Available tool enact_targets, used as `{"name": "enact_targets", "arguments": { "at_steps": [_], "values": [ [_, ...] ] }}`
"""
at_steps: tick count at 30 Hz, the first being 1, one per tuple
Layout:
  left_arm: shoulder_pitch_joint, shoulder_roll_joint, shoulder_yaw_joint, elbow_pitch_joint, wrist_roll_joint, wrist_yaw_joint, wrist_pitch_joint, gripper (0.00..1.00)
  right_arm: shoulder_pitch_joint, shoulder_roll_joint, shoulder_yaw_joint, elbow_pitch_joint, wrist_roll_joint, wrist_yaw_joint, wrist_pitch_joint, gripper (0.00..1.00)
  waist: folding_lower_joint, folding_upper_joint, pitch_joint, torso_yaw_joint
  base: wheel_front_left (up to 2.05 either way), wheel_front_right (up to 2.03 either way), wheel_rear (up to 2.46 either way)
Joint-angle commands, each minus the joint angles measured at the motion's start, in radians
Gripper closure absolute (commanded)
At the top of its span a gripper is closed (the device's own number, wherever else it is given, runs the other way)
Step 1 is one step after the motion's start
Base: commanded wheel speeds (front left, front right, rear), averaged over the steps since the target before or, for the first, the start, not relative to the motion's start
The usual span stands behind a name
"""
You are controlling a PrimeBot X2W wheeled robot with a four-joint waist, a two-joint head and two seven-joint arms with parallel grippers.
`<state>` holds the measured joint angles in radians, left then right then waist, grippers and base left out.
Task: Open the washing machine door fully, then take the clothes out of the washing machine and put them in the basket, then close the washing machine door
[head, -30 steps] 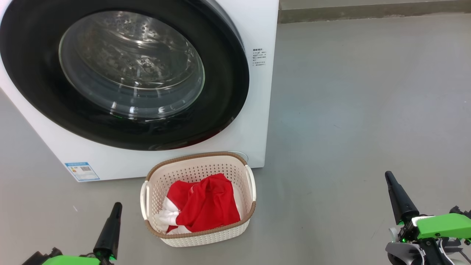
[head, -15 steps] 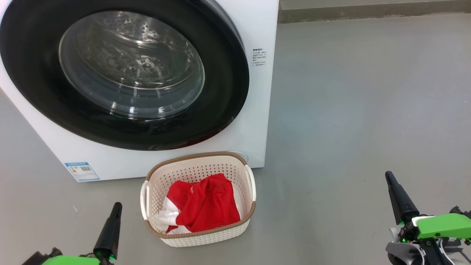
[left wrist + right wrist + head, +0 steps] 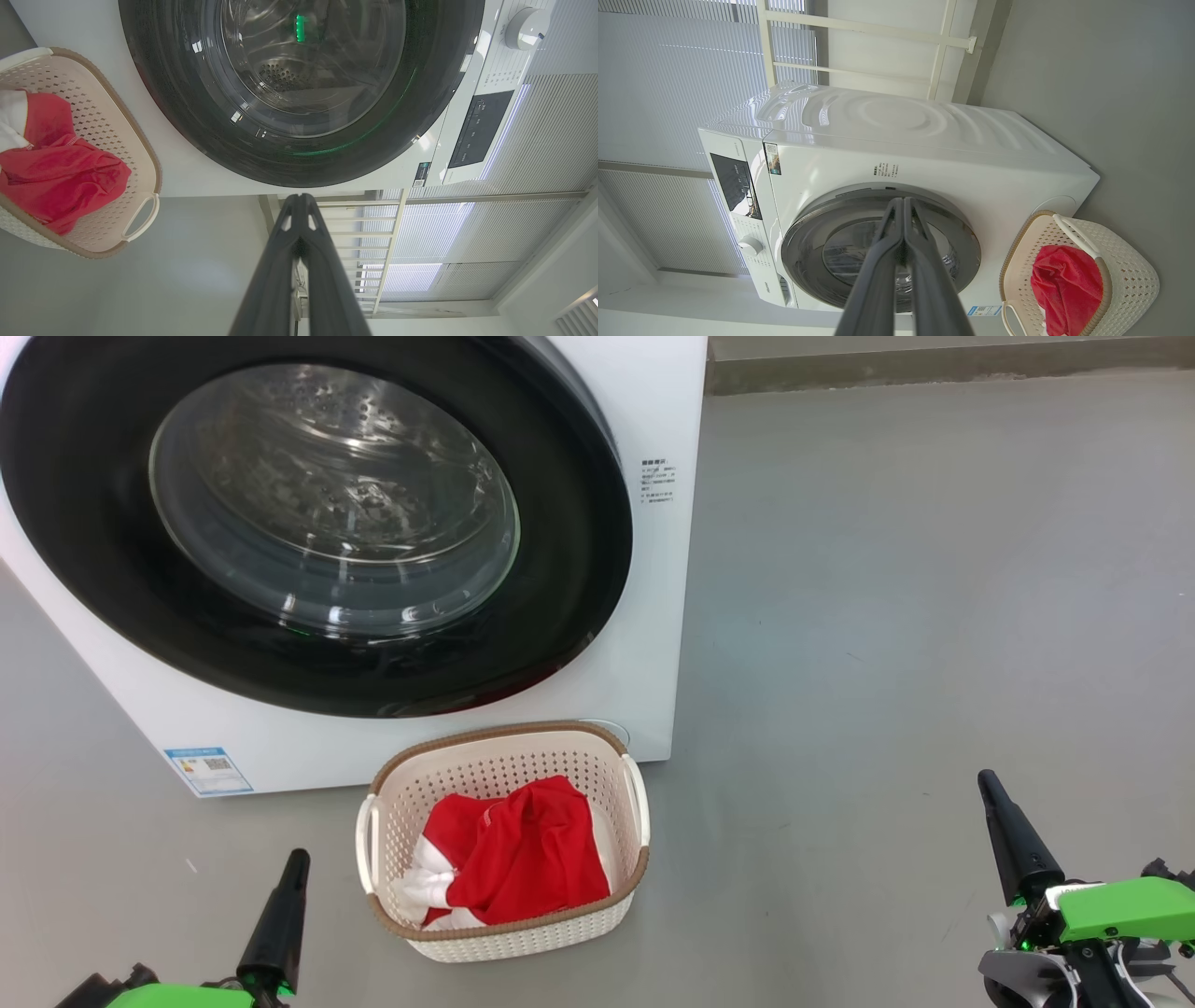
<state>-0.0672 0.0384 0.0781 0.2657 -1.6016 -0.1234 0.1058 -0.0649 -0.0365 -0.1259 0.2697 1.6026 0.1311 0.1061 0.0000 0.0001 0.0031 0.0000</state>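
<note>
Over bare grey floor (image 3: 887, 616), holds left gripper (image 3: 297, 857) at seven o'clock and right gripper (image 3: 986, 780) at four, both pinched shut and empty, seemingly parked clear, with clothes (image 3: 523, 859) already in basket (image 3: 495, 733) at six o'clock, just before washing machine (image 3: 644, 616), washing machine door (image 3: 579, 569) closed at eleven.

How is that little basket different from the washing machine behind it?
The washing machine is a big white box; the basket is small, cream and full of holes. The washing machine is shut by its black door; the basket is open on top. The basket holds red clothes; none show through the washing machine's glass. Both stand on the grey floor.
</note>
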Motion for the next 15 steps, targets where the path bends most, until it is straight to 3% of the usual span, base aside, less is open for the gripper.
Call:
{"name": "enact_targets", "arguments": {
  "at_steps": [1, 15],
  "values": [
    [-0.041, 0.012, 0.036, -0.020, -0.007, -0.007, 0.008, 1.00, -0.043, -0.015, 0.014, -0.025, 0.007, 0.000, 0.006, 1.00, 0.0000, -0.0001, 0.000, 0.000, 0.00, 0.00, 0.00],
    [-0.041, 0.012, 0.036, -0.020, -0.007, -0.007, 0.008, 1.00, -0.043, -0.015, 0.013, -0.025, 0.007, 0.000, 0.006, 1.00, 0.0000, -0.0001, 0.000, 0.000, 0.00, 0.00, 0.00]
  ]
}}
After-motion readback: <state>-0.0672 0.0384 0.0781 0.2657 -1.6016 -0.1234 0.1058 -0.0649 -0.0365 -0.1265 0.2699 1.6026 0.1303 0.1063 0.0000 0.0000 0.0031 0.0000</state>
